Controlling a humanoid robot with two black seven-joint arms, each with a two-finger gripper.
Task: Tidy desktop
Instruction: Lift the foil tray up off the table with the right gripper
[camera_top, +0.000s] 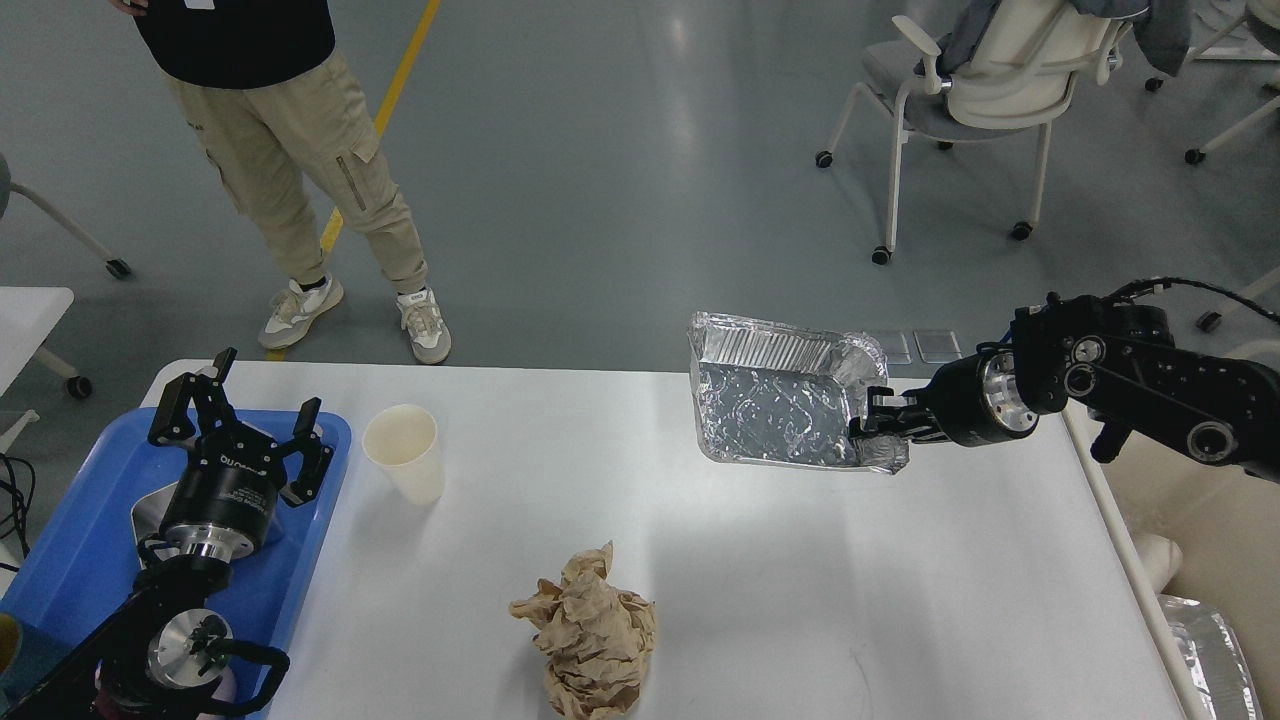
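Note:
The white desktop (760, 600) fills the lower part of the head view. My right gripper (872, 420) is shut on the right rim of a crumpled foil tray (775, 405) and holds it in the air above the desktop's far edge. A crumpled brown paper ball (590, 635) lies near the front middle. A white paper cup (403, 452) stands upright at the left. My left gripper (238, 425) is open and empty above the blue tray (75, 560), where a metal pan shows partly under it.
A cream bin (1215, 560) stands right of the desktop, with foil (1205, 650) inside it. A person (290, 150) stands beyond the far left corner. An office chair (990, 90) is at the back right.

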